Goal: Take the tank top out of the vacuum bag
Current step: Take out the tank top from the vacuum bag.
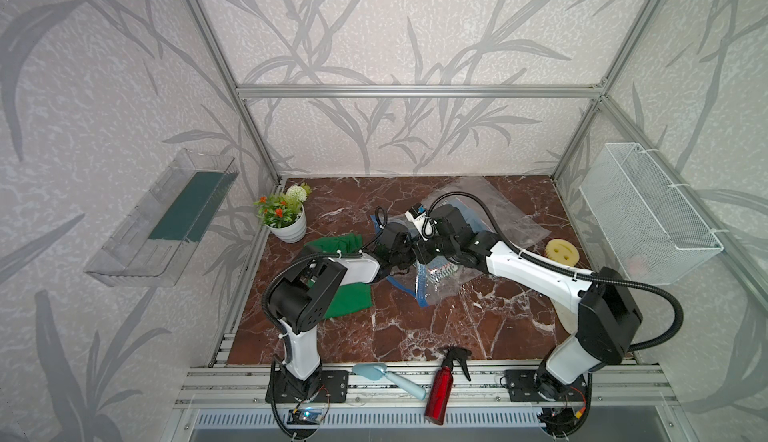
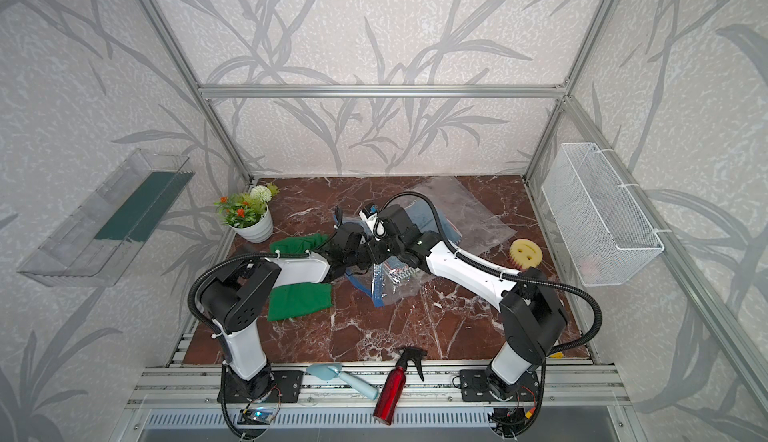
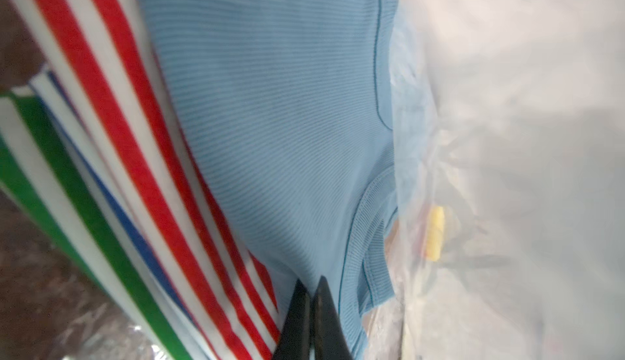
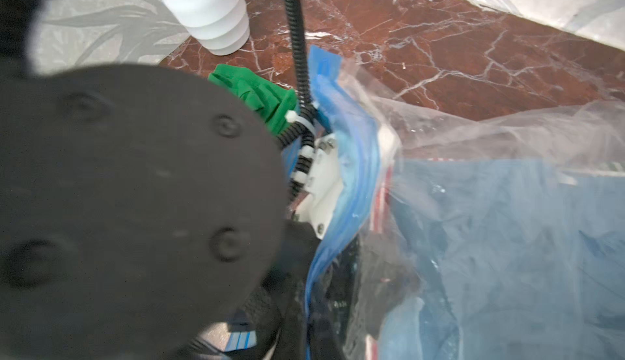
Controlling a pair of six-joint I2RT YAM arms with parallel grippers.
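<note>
Left wrist view is being filled by the tank top (image 3: 277,121), a pale blue ribbed piece lying inside the bag (image 3: 473,104) against a striped garment (image 3: 162,138). The left jaws are being shown fully closed, tips together right on the blue cloth just beside a bound armhole; whether a fold is being pinched between them cannot be told. The right jaws are being hidden in the right wrist view by the left arm (image 4: 135,206). They are being taken as shut, but what they are gripping cannot be told, though the zip strip (image 4: 351,145) is being seen lifted close by.

In both top views the bag (image 1: 513,222) is being seen lying near the middle of the desk (image 1: 415,328), with both arms meeting at its near-left mouth.

The tank top is being judged light, soft and stretchy, likely to drag on the striped garment and cling to the slick plastic. The doubled armhole binding or hem is being judged the safest place to take hold.
</note>
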